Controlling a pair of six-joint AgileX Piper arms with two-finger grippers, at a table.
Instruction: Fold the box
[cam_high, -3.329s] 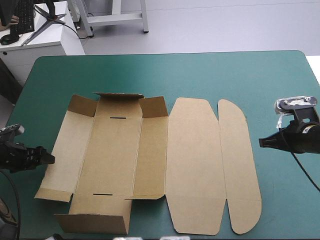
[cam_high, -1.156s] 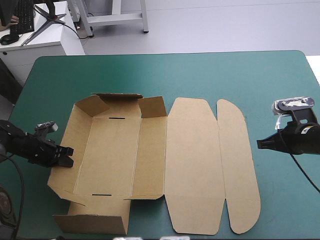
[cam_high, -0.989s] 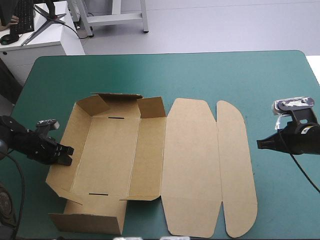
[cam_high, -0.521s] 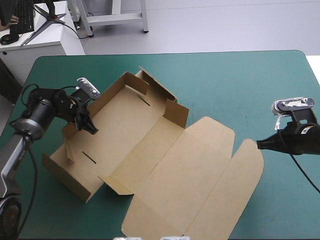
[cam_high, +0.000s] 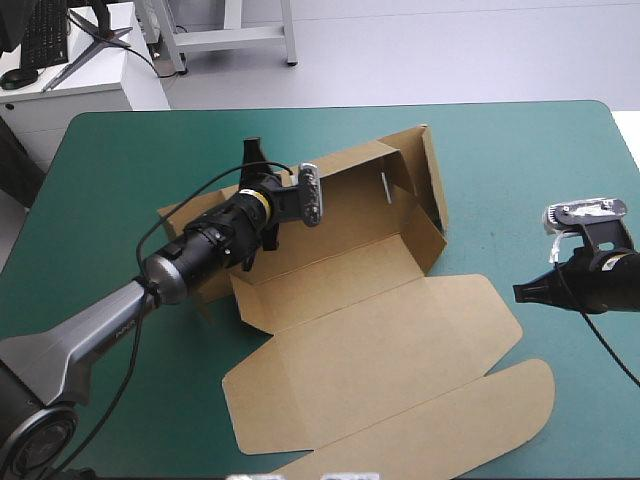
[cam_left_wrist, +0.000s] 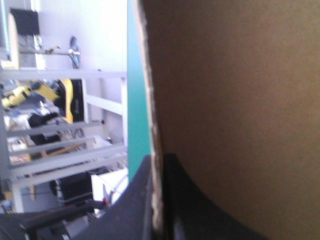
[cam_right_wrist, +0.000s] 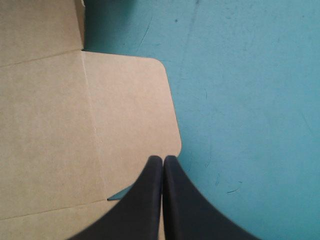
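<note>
The brown box lies turned at an angle in the middle of the table. Its tray part has its far long wall and its right end wall raised. The lid and its rounded tuck flap lie flat toward the near edge. My left gripper reaches over the tray's left part and is shut on the far wall's top edge. In the left wrist view that edge runs up from between my left gripper. My right gripper is shut on nothing over the teal-green cover, right of the lid. The lid's rounded corner lies just ahead of my right gripper.
The table's right edge is close behind the right arm. The tuck flap reaches almost to the near edge. The left arm crosses the table's left half above the cover.
Earlier the box lay flat and square to the table. My left gripper took its left wall, raised it and swung the whole box round toward the far right. The right gripper stayed put.
</note>
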